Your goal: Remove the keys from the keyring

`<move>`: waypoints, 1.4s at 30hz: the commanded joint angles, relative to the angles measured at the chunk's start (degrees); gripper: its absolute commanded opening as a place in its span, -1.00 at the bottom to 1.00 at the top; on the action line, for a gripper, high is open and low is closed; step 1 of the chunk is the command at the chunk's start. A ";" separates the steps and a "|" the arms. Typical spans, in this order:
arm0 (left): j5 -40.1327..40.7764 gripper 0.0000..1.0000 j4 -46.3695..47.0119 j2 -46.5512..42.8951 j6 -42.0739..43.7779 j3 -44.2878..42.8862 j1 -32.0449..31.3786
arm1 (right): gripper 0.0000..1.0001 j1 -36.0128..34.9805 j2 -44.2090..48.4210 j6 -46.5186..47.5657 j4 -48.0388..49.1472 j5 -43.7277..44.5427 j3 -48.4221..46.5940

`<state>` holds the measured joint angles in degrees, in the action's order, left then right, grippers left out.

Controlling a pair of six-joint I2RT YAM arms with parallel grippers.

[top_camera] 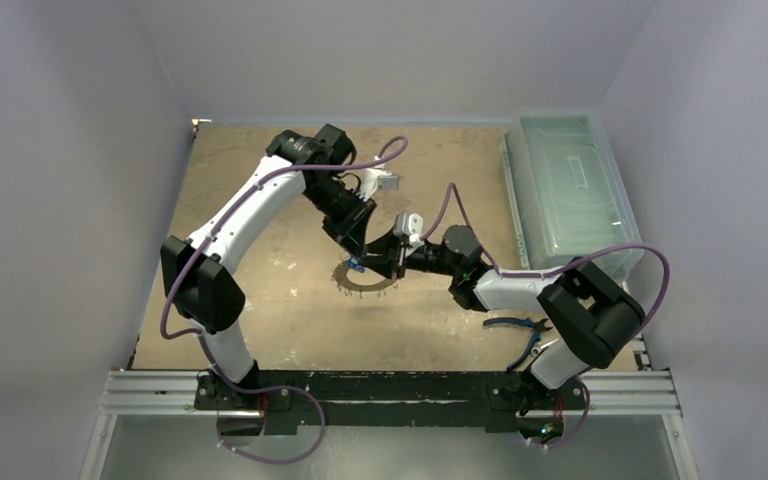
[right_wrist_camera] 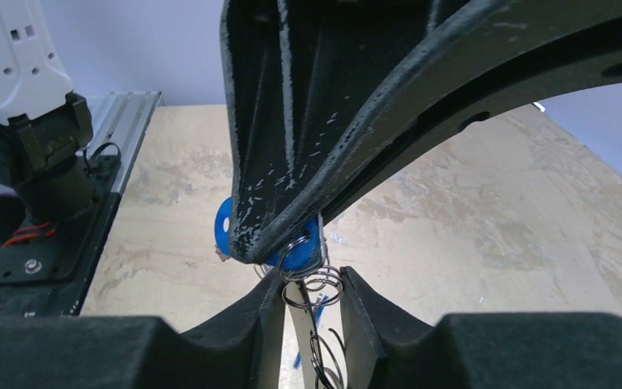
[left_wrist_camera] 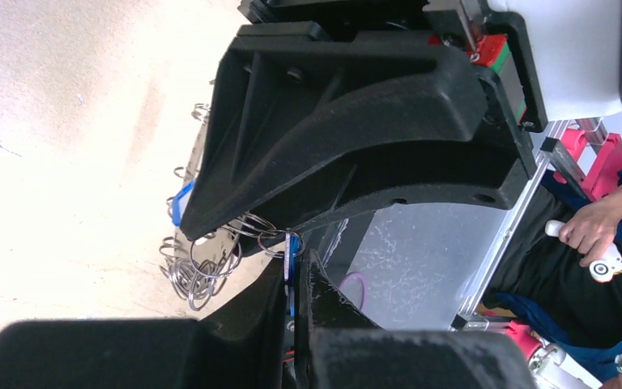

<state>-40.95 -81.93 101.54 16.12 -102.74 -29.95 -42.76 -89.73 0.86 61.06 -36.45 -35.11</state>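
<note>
Metal crowded the middle of the sandy-brown wooden desk (top_camera: 260,200), where the large thin grey metal keyring (top_camera: 360,287) was held up off the wood, fringed all round with small silvery-grey wire rings (top_camera: 343,275). Both arms met tip to tip over its far rim, the left coming in from the far side and the right from the right. The ring hung at their fingertips and a little toward the arm bases.

The left end effector (left_wrist_camera: 296,271) was clenched on a blue-headed key (left_wrist_camera: 291,258), which showed edge-on as a thin blue strip between its black fingers. From the right wrist the same key's round blue head (right_wrist_camera: 300,247) sat just under the left fingertip. A cluster of small split rings (right_wrist_camera: 312,284) hung touching it.

The right end effector (right_wrist_camera: 309,279) straddled those small rings and the pale band of the large keyring. Its fingers stood narrowly apart on either side, and I could not tell whether they actually bit on the metal.

Neither arm was clearly nearer, since both were on the same spot. The blue key's blade appeared to run down between the left fingers toward the ring, so freeing it would likely mean working it along its split ring while the right side held that ring steady.

The blue-handled pliers (top_camera: 520,330) and the clear plastic box (top_camera: 570,190) lay well apart to the right.
</note>
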 commanded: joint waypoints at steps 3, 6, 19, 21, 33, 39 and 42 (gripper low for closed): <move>-2.91 -1.00 -0.25 -2.47 1.19 -0.66 0.40 | -0.56 -0.21 1.03 -0.51 4.21 -2.15 1.09; -2.70 -1.00 -0.24 -2.49 1.64 -1.14 1.21 | -0.69 -0.10 1.20 -0.20 3.38 -2.80 1.04; 13.43 -1.00 0.90 -4.44 14.82 -1.24 2.18 | -0.81 0.74 3.70 0.53 -1.48 -9.12 0.53; 12.73 -1.00 1.15 -4.59 15.42 -0.75 2.18 | -0.82 0.73 4.01 0.82 -2.41 -10.77 0.09; 6.04 -1.00 -0.33 -7.27 20.06 1.48 1.83 | -0.61 2.59 3.48 6.63 -16.98 -24.19 -4.87; 8.32 -1.00 3.32 -8.70 21.09 5.42 1.48 | -0.59 2.68 -1.01 32.00 -57.05 -30.23 -18.59; 7.30 -1.00 9.87 -10.96 19.26 12.89 1.39 | -0.59 3.58 -4.21 38.77 -69.66 -30.54 -22.27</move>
<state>-35.05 -79.77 94.85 34.87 -96.20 -29.36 -40.07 -90.30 24.14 20.40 -60.64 -53.30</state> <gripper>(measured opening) 0.028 0.285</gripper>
